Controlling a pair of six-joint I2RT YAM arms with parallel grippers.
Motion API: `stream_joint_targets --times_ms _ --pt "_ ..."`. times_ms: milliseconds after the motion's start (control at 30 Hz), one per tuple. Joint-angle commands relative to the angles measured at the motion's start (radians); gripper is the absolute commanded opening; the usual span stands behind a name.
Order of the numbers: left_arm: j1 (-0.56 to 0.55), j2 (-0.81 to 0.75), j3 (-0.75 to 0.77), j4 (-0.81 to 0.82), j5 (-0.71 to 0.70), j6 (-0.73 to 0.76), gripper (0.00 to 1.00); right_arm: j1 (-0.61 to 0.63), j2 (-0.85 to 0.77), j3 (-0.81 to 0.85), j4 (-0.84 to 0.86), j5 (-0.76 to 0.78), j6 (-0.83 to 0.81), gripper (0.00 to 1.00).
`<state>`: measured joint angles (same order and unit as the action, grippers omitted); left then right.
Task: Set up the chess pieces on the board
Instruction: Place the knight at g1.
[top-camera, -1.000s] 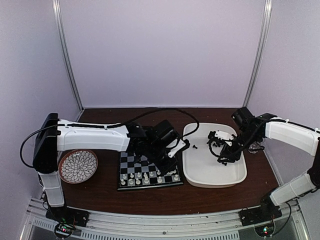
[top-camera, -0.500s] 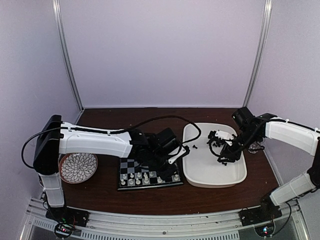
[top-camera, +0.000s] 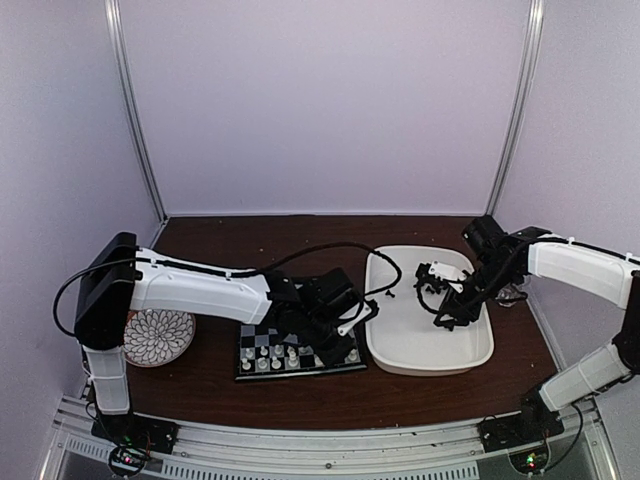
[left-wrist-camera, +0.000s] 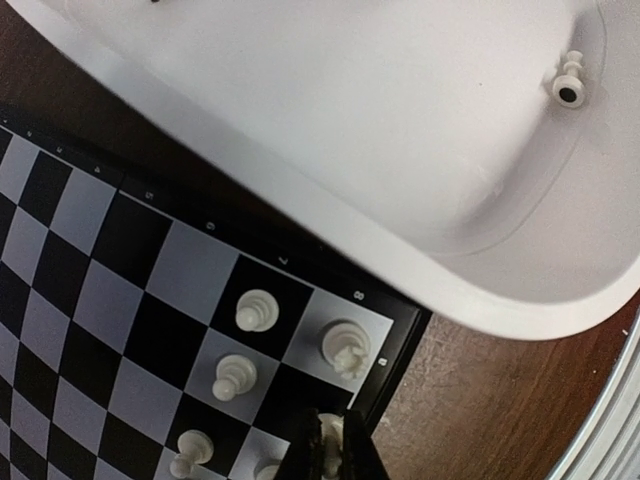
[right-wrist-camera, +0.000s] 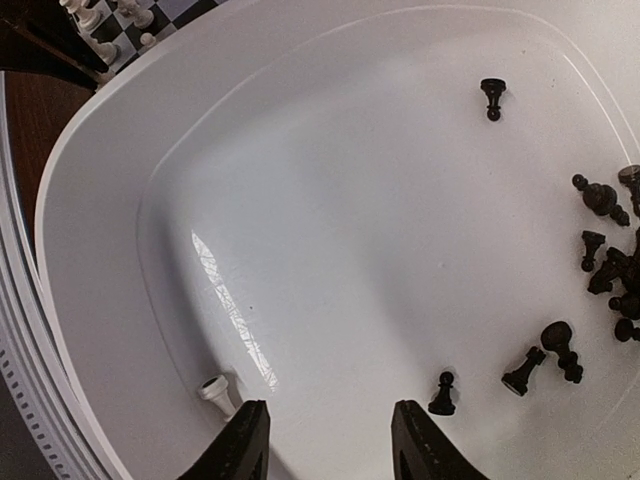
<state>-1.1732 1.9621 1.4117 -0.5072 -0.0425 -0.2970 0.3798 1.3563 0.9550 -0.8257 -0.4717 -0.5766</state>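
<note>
Pinched nearly shut on a white piece (left-wrist-camera: 332, 428), the left end effector (left-wrist-camera: 333, 442) seems to be seating it by the corner of the board (left-wrist-camera: 150, 270) beside the tray (left-wrist-camera: 330, 230), a clean release due next; the right end effector (right-wrist-camera: 328, 445) gapes empty above that tray.

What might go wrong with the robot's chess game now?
The left gripper seems to hold a white piece close to standing white pieces at the board corner; it might tip them. The lone white piece lies against the tray wall, so the open right gripper may fumble it.
</note>
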Motion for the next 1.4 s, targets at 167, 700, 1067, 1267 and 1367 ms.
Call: stream_joint_targets --times_ms 167,700,1067,1267,1367 --pt "0.002 0.039 -0.012 0.054 -0.006 -0.01 0.0 -0.007 0.014 -0.004 -0.004 -0.018 -0.005 0.46" --pt "0.013 0.038 -0.023 0.048 -0.057 -0.003 0.04 -0.007 0.015 -0.002 -0.01 -0.019 -0.005 0.46" --pt "0.014 0.025 -0.024 0.044 -0.019 0.004 0.16 -0.007 0.018 -0.002 -0.009 -0.024 -0.005 0.46" --pt "0.012 -0.03 -0.025 0.042 -0.011 0.017 0.2 -0.007 0.018 0.005 -0.025 -0.023 -0.008 0.46" --pt "0.009 -0.1 -0.007 0.036 -0.007 0.035 0.22 -0.017 0.011 0.021 -0.072 -0.016 -0.046 0.46"
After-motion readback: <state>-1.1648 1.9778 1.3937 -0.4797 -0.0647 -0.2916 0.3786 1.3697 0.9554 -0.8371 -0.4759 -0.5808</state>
